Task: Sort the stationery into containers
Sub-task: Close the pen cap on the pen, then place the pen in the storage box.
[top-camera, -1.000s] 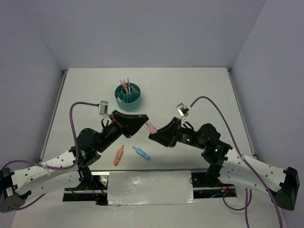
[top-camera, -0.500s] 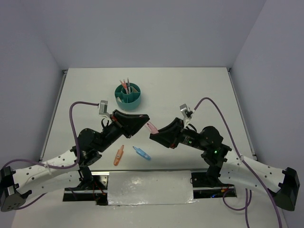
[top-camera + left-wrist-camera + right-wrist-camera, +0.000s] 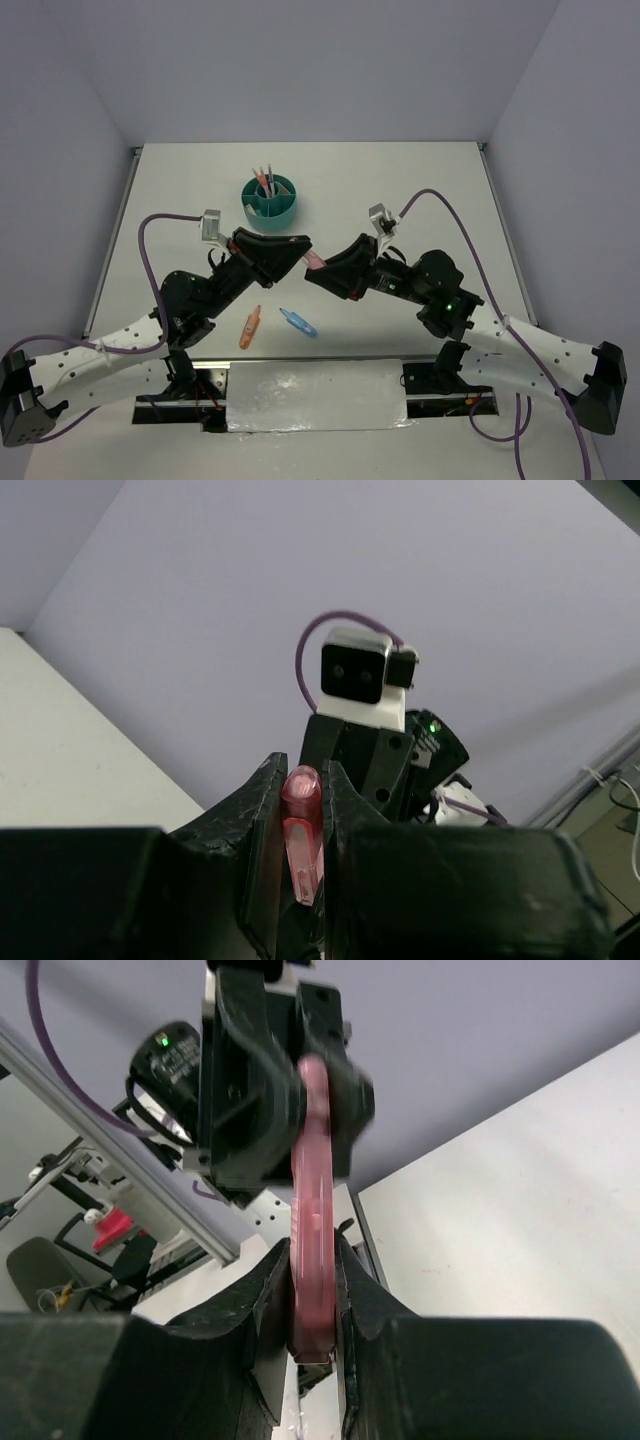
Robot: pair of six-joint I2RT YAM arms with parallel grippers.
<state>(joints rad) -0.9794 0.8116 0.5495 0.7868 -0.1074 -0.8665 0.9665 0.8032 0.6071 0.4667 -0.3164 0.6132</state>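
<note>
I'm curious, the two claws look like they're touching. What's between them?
A pink marker spans from the left claw to the right claw. Each claw pinches one end, which is clearest in the two wrist views.

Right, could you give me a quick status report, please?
Left gripper, right gripper both shut on pink marker, mid-air. Orange marker, blue marker loose on table. Nothing blocking teal cup.

Pink marker (image 3: 302, 830) between black left pincer (image 3: 303, 780) and black right pincer (image 3: 312, 1260)
Teal cup (image 3: 272, 210), orange marker (image 3: 249, 327), blue marker (image 3: 298, 322), white desk (image 3: 400, 190)
</note>
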